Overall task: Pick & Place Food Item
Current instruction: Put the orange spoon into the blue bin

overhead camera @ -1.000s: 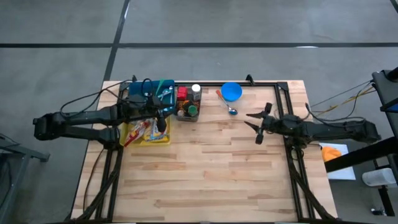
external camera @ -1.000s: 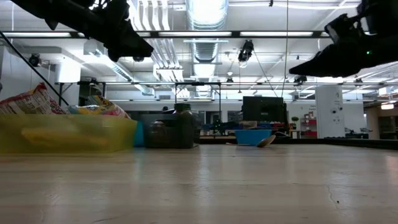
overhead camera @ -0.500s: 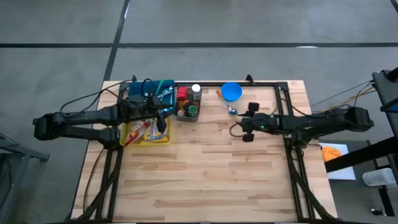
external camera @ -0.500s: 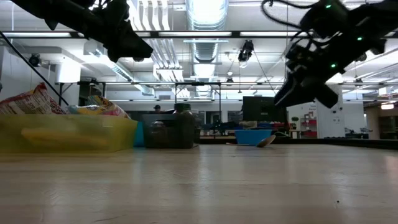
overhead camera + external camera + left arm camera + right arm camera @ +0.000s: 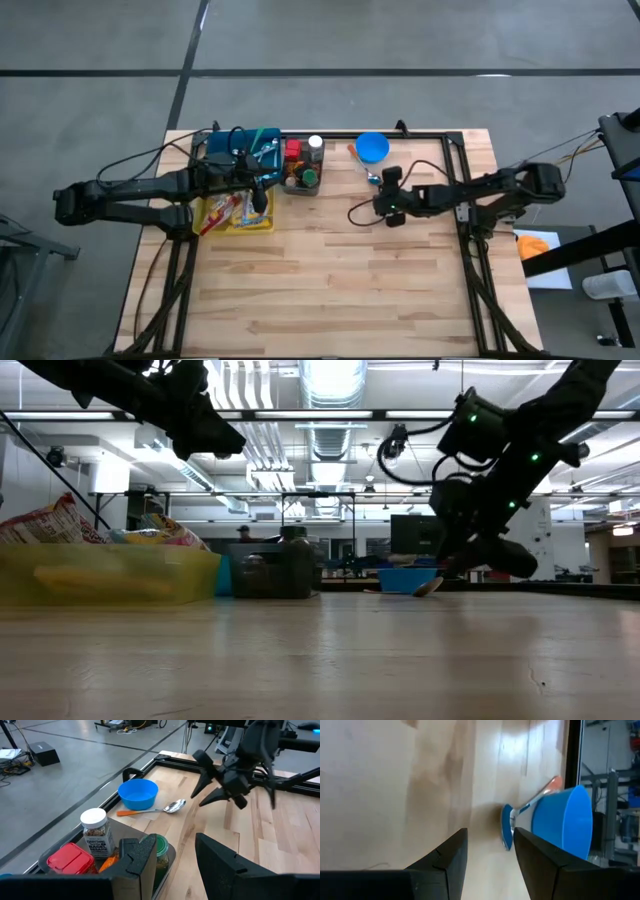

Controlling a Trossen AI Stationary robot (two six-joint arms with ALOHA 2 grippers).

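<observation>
On the left of the counter the left pincer hangs above the yellow tray, which holds snack packets. Its fingers stand parted with nothing between them. Beside the tray, toward the middle, a dark bin carries a white-capped jar, a red box and a green-lidded jar; a blue box sits behind the tray.

Further right, near the back edge, lies the blue bowl, with a spoon just in front of it: orange handle alongside the bowl, metal bowl end pointing toward the right pincer. That pincer hovers just in front of the spoon's metal end, close above the counter, not touching it. Its fingers are spread apart and empty; in the right wrist view the spoon's metal end shows at the right edge of the gap ahead of the two fingers, the bowl to the right of the gap. The left wrist view confirms the right pincer standing open beside the spoon.
</observation>
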